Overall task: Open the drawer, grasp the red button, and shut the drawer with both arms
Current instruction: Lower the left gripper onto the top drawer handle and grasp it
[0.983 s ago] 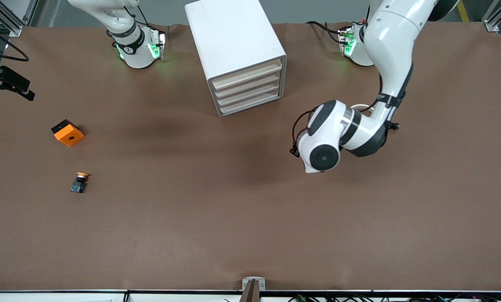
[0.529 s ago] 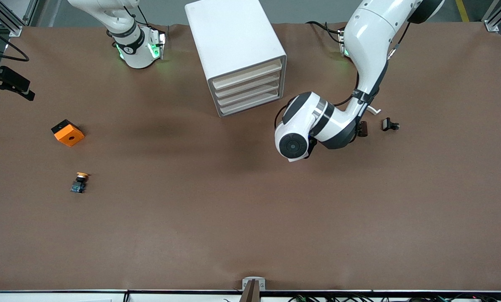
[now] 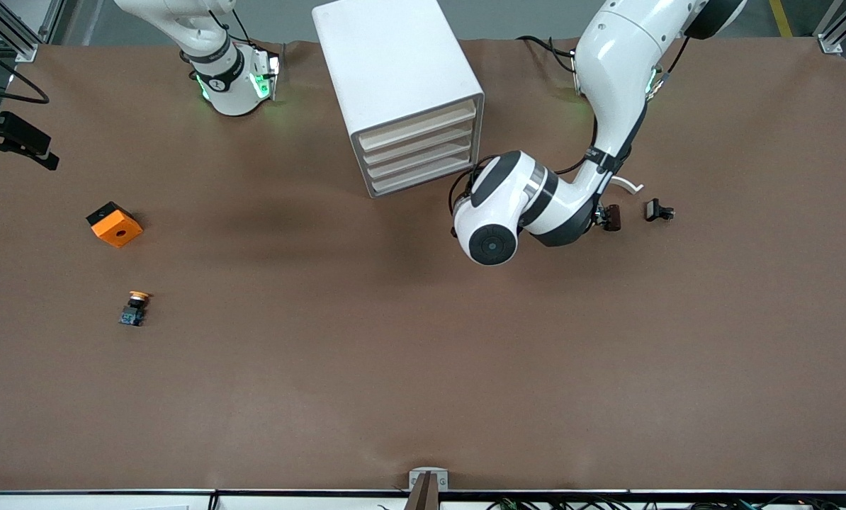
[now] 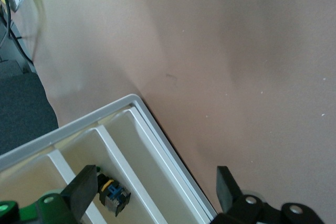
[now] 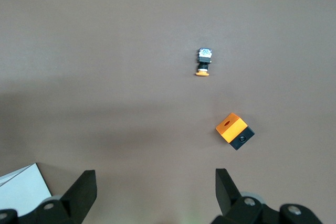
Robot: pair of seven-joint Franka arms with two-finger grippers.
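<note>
Brown table (image 3: 395,368), grey floor (image 3: 281,18), maybe alu. frame posts (image 3: 830,28)

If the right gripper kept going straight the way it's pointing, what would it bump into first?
The right gripper would probably meet bare table first, between the cabinet and the orange cube.

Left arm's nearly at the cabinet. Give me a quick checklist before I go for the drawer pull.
1. Drawers shut: ok, all four closed.
2. Left gripper open and empty: ok, at the cabinet's front corner.
3. Left gripper lined up on one drawer front: cannot tell.
4. Right gripper open and empty: ok, waiting high over the right arm's end of the table.
5. Red-capped button found: cannot tell; a small blue-bodied part shows inside the cabinet.
</note>
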